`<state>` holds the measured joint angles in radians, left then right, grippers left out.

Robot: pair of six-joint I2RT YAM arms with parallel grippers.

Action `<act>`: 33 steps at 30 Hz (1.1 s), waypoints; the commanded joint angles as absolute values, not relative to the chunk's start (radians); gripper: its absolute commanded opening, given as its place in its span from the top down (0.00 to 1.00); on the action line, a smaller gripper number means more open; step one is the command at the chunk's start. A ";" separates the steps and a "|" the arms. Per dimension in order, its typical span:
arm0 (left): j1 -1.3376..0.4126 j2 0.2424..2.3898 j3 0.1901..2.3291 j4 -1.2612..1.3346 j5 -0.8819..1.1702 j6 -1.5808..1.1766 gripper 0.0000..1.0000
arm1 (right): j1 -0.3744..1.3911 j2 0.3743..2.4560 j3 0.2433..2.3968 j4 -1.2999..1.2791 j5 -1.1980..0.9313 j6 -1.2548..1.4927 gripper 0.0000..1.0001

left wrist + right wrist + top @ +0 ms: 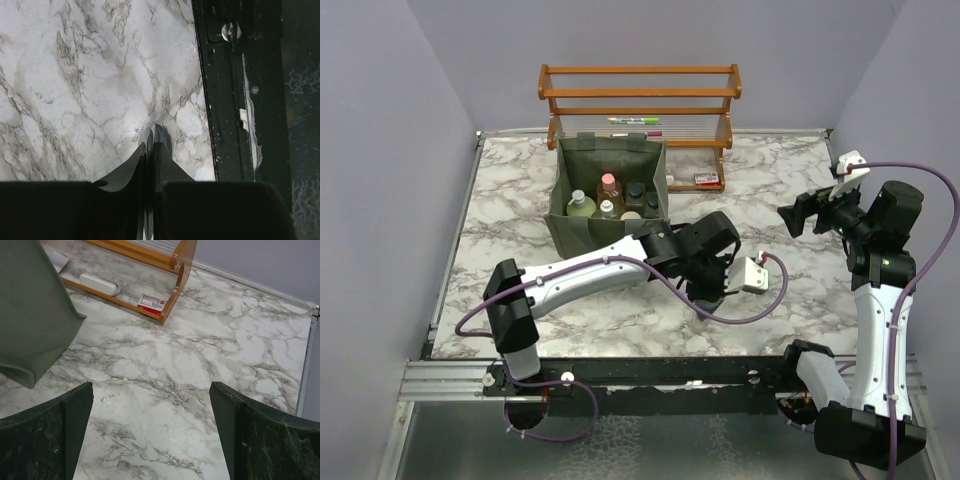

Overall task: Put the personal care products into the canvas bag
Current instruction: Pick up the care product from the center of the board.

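The olive canvas bag [575, 232] stands open-topped at 11 o'clock on the tabletop [500, 230], bottles [610, 190] upright inside. Bare marble spreads from its 3 to 6 o'clock. The left gripper [151, 146] is pinched closed towards the 6 o'clock edge; the right gripper [150, 432] gapes wide.

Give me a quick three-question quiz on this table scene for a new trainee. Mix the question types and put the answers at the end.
1. True or false: the bottles stand inside the green bag.
2. Multiple choice: the right gripper is A) open, B) shut on a bottle, C) out of view.
3. Fill in: two marker pens lie on the wooden ____.
Key: 1 true; 2 A; 3 rack.
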<state>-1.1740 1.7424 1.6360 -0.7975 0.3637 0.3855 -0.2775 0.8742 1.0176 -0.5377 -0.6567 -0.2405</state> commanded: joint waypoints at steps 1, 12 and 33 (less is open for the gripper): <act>-1.178 1.632 1.733 -0.859 0.435 0.496 1.00 | -0.288 0.862 1.008 -0.507 -0.691 -0.247 0.00; -1.151 1.576 1.946 -1.028 0.420 0.614 1.00 | -0.290 0.870 1.012 -0.506 -0.705 -0.246 0.00; -0.818 1.474 2.341 -1.003 0.366 0.462 1.00 | -0.291 0.867 1.002 -0.503 -0.727 -0.245 0.00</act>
<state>-0.9028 1.5570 2.2951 -1.1160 0.3885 0.5304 -0.2836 0.8745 1.0134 -0.5373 -0.6991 -0.2405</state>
